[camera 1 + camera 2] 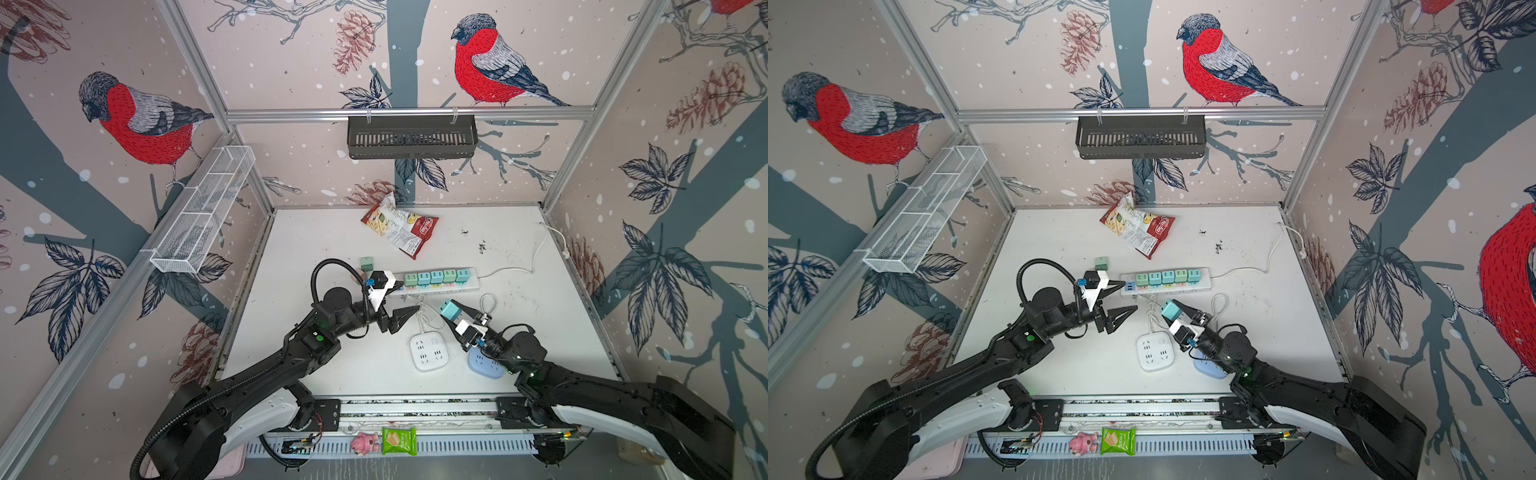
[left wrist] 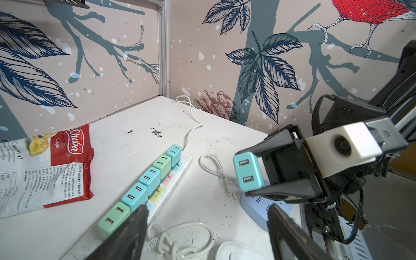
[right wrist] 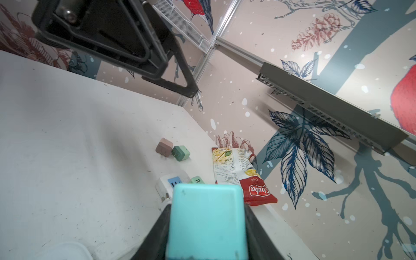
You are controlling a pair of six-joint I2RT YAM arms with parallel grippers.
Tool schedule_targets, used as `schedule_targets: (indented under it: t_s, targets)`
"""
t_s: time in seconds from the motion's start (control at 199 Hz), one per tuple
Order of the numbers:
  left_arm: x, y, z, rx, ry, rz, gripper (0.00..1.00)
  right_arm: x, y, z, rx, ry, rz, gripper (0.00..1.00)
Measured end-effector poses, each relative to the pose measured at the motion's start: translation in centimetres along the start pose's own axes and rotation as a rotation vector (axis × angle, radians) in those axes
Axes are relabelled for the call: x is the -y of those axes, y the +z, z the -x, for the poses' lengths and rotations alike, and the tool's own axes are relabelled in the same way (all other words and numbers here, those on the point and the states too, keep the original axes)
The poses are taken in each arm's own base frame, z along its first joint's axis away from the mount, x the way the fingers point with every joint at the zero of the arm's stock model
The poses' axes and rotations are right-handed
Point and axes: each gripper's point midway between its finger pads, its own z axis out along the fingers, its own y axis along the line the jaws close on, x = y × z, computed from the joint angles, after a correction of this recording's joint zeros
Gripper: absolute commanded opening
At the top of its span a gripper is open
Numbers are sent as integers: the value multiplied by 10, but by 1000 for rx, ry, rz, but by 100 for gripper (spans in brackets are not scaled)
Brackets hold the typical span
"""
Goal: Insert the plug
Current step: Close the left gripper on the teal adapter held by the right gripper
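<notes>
Well, several things I cannot see cleanly from here. The plug (image 3: 207, 220) fills much of the right wrist view and is cut off by the frame edge, and its prongs show in no view. In a top view the left end of the power strip (image 1: 440, 290) sits under the left end effector (image 1: 409, 296), so I cannot tell whether a free socket lies there. The right wrist view gives only a blue patch at that end. The blue round socket block (image 1: 484, 366) is half covered by the right arm. The brown loose plug (image 3: 163, 146), just beside the green loose plug (image 3: 181, 153), shows plainly only in the right wrist view.

The right end effector (image 1: 1171, 308) is clamped on the plug, one finger above it and one below. I see the plug held off the counter (image 1: 332, 232), just near of the strip and right of the left end effector. Its face with the two USB ports is turned left and somewhat far, toward the left end effector. The ports sit one over the other, so the long axis of that face runs from finger to finger, close to upright. The left end effector has its fingers wide apart with nothing between them. Five seated plugs (image 1: 435, 277) stand in a row along the strip, port faces up.
</notes>
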Motion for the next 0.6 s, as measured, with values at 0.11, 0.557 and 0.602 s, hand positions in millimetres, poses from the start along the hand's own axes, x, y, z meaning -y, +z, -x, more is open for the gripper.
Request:
schedule_targets:
  t_s: [0.11,0.557,0.602]
  targets:
    - [-2,4,-3,-19,-10,0,81,-9,3,-2,-17,-34,23,2]
    - [13,31,-13,-111,-58,-140,80,-5,0,-5,-40,-97,-33,2]
    - [16,35,-14,-123,-65,-168,80,-3,-1,-4,-38,-97,-42,2]
